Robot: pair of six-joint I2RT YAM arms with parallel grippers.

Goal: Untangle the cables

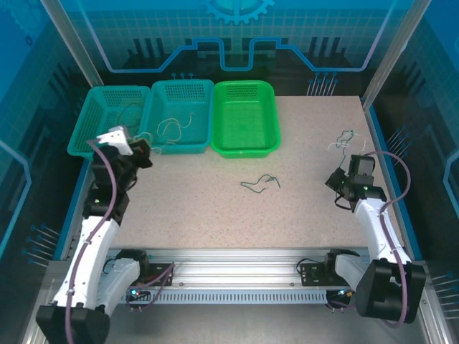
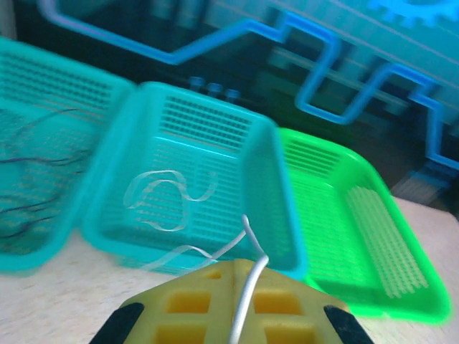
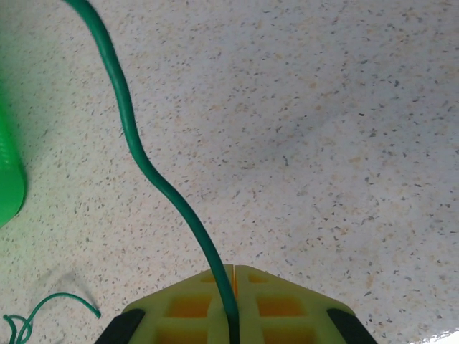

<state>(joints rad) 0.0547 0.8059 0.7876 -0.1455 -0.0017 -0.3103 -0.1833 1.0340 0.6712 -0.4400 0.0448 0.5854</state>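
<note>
Left tool (image 2: 234, 272) tight on pale cable (image 2: 243, 309), right tool (image 3: 234, 276) on green cable (image 3: 128, 120).

Green cable (image 3: 135, 143), cut off by the top and bottom edges of the right wrist view; green basket (image 3: 7, 186), only a sliver at its left edge; pale cable (image 2: 244, 301), blurred in the left wrist view, lower end cropped; left teal basket (image 2: 43, 93) with dark cables (image 2: 29, 161), smeared, cropped at left.

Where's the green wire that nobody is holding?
In the overhead view, the loose cable lies mid-table, just in front of the bright green basket, between the two arms.
</note>
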